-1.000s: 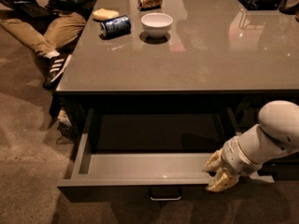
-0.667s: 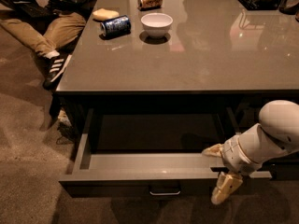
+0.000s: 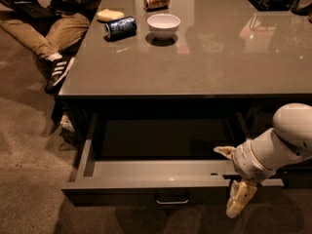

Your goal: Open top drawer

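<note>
So the top drawer (image 3: pixel 146 185) is being shown pulled well out from under the front edge of the desk (image 3: pixel 204 67), with its small metal handle (image 3: pixel 171 199) sitting at the centre of the front. The pincer (image 3: pixel 225 182) is being held at the right end of the drawer front with its fingers (image 3: pixel 241 201) spread apart, one over the inside of the panel and one hanging outside it, and nothing is being squeezed as far as can be told. The drawer is probably being carried on runners, so stiff and fairly light, and best hooked at the handle or over the front lip. Plenty of bare floor is being left open ahead of the front edge, and a person's legs (image 3: pixel 36 30) are being stretched out by the far left corner, well apart.
</note>
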You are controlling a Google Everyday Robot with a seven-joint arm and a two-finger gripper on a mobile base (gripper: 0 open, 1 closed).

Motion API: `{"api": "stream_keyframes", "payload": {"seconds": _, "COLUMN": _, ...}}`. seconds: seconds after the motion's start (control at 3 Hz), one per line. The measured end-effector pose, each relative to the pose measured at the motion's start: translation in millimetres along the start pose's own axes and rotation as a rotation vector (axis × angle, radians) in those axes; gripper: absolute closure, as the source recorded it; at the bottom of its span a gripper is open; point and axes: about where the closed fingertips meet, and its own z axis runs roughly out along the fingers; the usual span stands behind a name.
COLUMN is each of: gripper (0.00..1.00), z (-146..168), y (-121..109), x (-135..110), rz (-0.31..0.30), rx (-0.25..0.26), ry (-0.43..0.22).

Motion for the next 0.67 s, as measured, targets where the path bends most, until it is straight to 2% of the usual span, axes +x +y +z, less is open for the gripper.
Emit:
{"api": "stream_keyframes", "payload": {"seconds": 0.33, "gripper": 0.0, "z": -40.6, "y": -15.4, "x": 11.5, "rz": -0.004, "rx": 0.077, "ry": 0.014}}
{"api": "stream_keyframes", "payload": {"seconds": 0.67, "gripper": 0.0, "z": -110.7, "y": -30.7, "x": 17.7, "rz": -0.029, "rx": 0.192, "ry": 0.057}}
